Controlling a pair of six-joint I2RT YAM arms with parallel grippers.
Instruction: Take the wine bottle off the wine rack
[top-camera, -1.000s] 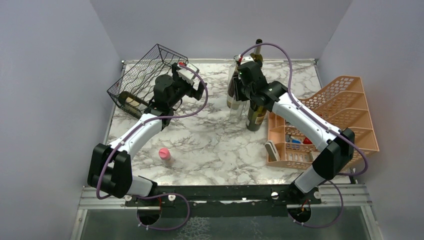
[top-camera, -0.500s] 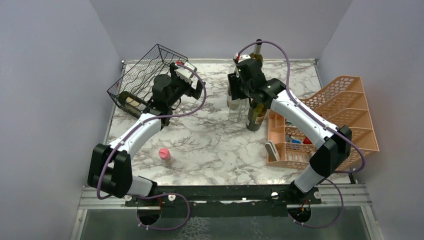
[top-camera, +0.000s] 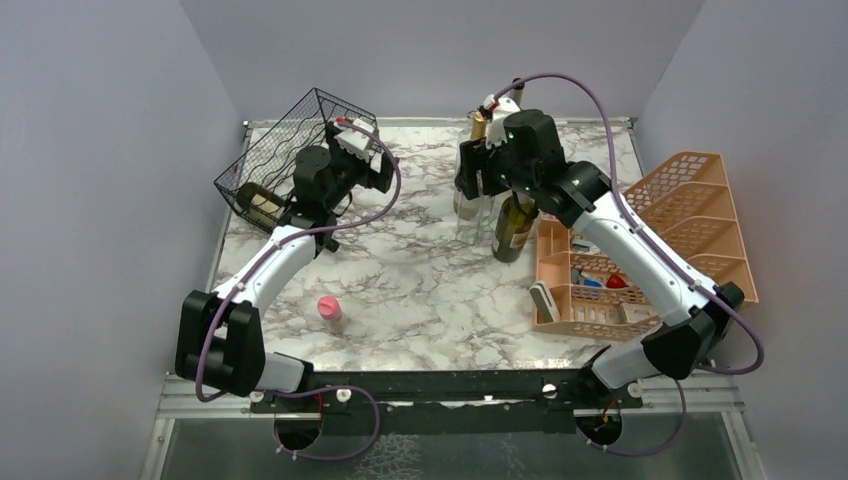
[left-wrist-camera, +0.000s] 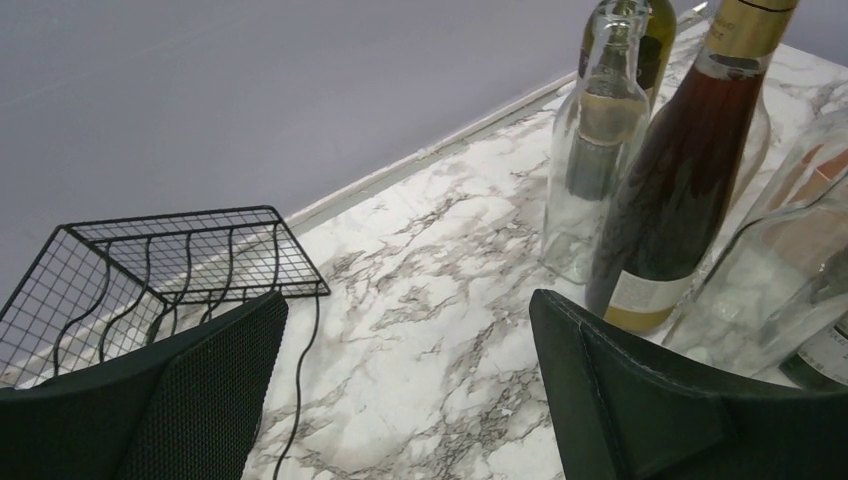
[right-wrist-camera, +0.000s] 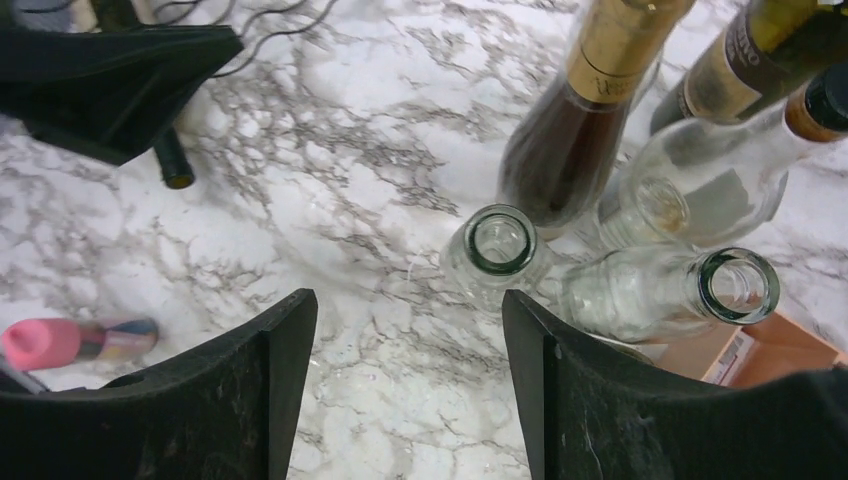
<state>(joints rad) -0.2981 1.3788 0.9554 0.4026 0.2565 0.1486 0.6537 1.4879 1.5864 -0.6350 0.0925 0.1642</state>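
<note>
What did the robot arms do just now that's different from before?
The right gripper opened its jaws and rose above the standing bottles. The left gripper, open, edged toward the wine rack. The wine bottle in the rack and the pink-capped item stayed put.

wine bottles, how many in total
7. One bottle lies in the wire rack, back left. Six stand clustered at back centre: a gold-foiled red, two labelled green, a capped clear, two open clear. More may be hidden.

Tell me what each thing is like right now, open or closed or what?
Wine rack, holding one bottle.
Wine bottle, lying in the rack.
Left gripper, jaws open, empty.
Right gripper, jaws open, empty.
Clear glass bottles, upright, uncapped.
Gold-foiled wine bottle, upright, sealed.
</note>
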